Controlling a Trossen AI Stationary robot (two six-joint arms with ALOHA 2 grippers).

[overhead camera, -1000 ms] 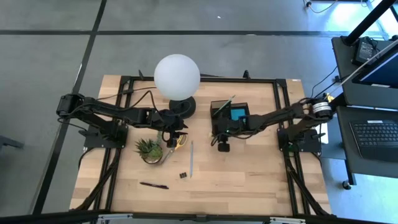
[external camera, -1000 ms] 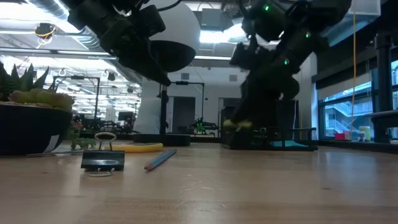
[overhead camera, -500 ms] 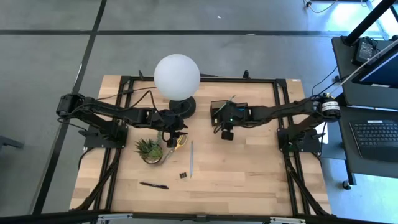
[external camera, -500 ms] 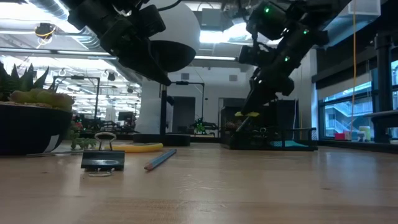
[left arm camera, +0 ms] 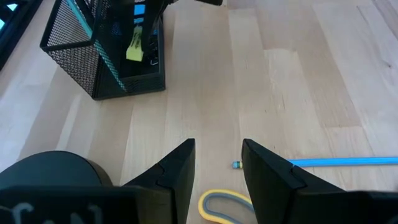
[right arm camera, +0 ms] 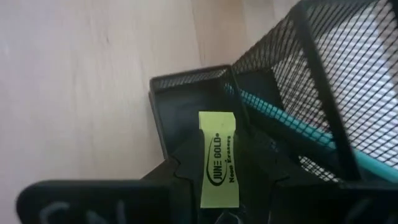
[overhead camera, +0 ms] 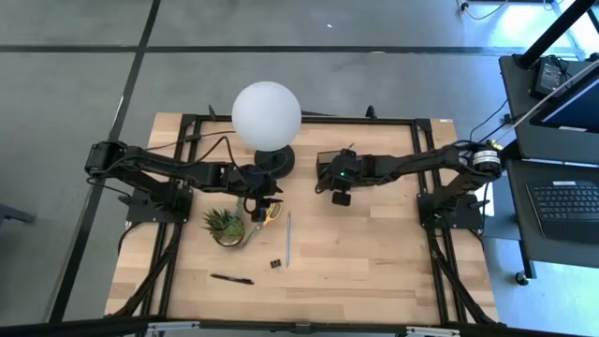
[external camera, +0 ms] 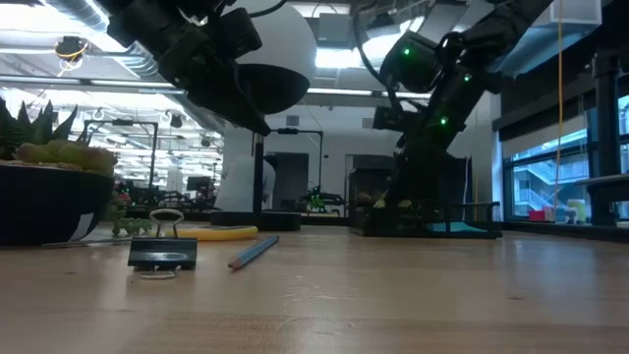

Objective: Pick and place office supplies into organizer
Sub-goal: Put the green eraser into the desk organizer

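The right gripper (right arm camera: 219, 180) is clamping a yellow eraser (right arm camera: 218, 158) over the mesh organizer (left arm camera: 102, 53); the left gripper (left arm camera: 216, 171) is hovering with its fingers parted above the yellow-handled scissors (left arm camera: 225, 207) on the worktop (overhead camera: 356, 253).

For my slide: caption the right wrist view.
Right gripper holds a yellow eraser over the black mesh organizer.
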